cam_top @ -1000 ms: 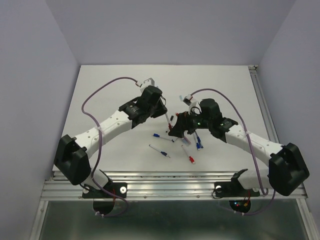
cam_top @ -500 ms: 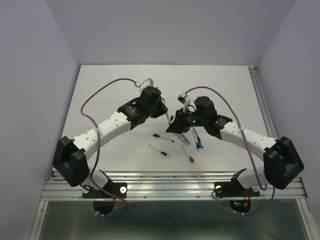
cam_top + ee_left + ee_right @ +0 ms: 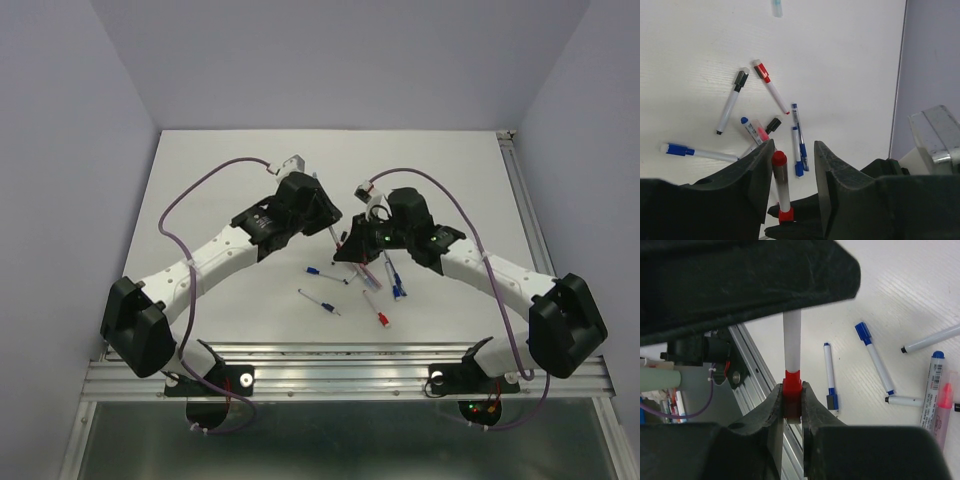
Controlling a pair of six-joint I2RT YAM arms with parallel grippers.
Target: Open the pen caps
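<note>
Lavender walls (image 3: 300, 60) are boxing in a white table (image 3: 220, 180), and both arms are meeting over the middle of it with one pen between them.

The right gripper (image 3: 791, 388) is pinching tight on the red cap (image 3: 792, 376) at the low end of that pen. Its jaws are closed right down on the cap, and the white barrel (image 3: 792, 337) is sticking up out of them. The left gripper (image 3: 794, 145) is sitting around the same barrel higher up, but its jaws are standing wider than the pen. The barrel is sitting right up against one finger (image 3: 757, 175), with a clear gap to the other. A second red end (image 3: 779, 158) is poking up between those fingers.

Around it, loose pens are lying scattered on the table just below the grippers. From the left wrist I'm seeing these:
- a pen wearing a black cap (image 3: 741, 78)
- a red-capped pen (image 3: 771, 89)
- a blue cap (image 3: 676, 149) on a pen off to one side
- a pink marker (image 3: 760, 132)
- two slim blue pens (image 3: 799, 145) lying side by side

As for what's getting in the way, the left gripper's black body is filling the top of the right wrist view and hiding the barrel's upper end. From above, the two grippers are covering most of the held pen. Purple cables (image 3: 195, 195) are looping off each arm, and an aluminium rail (image 3: 350, 365) is running along the near edge.
</note>
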